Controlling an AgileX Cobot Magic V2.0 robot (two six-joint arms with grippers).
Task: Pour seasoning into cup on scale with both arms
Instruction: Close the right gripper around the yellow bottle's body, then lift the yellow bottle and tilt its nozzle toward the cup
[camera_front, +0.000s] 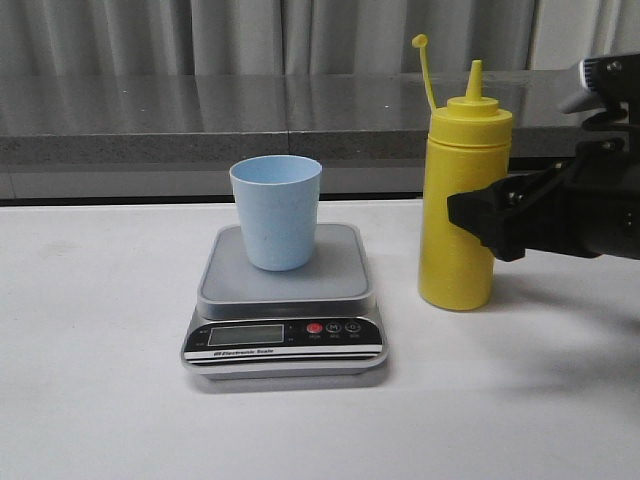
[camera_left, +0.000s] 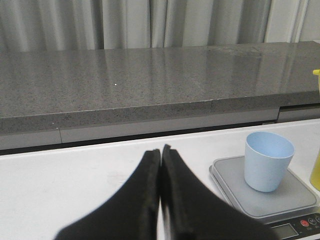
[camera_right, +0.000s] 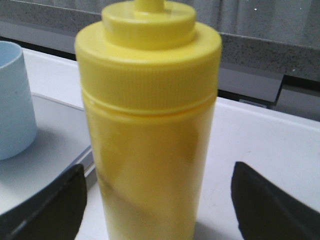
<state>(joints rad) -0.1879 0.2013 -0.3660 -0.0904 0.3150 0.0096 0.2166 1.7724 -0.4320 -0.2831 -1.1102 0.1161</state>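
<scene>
The yellow seasoning bottle (camera_front: 465, 140) stands upright on the white table, right of the scale (camera_front: 285, 285), with its cap strap sticking up. The light-blue cup (camera_front: 276, 210) stands upright on the scale's grey platform. My right gripper (camera_front: 480, 222) is open around the bottle's middle. In the right wrist view its fingers (camera_right: 55, 200) flank the bottle (camera_right: 150, 125) with a gap on each side, and the cup (camera_right: 12, 100) and the scale (camera_right: 45, 165) show beside it. My left gripper (camera_left: 161, 151) is shut and empty above the table, left of the cup (camera_left: 267, 160) and the scale (camera_left: 240, 192). It is out of the front view.
A grey stone ledge (camera_front: 200, 120) runs along the back of the table, with curtains behind it. The scale's display and buttons (camera_front: 285, 335) face the front. White tabletop (camera_front: 100, 380) lies left of and in front of the scale.
</scene>
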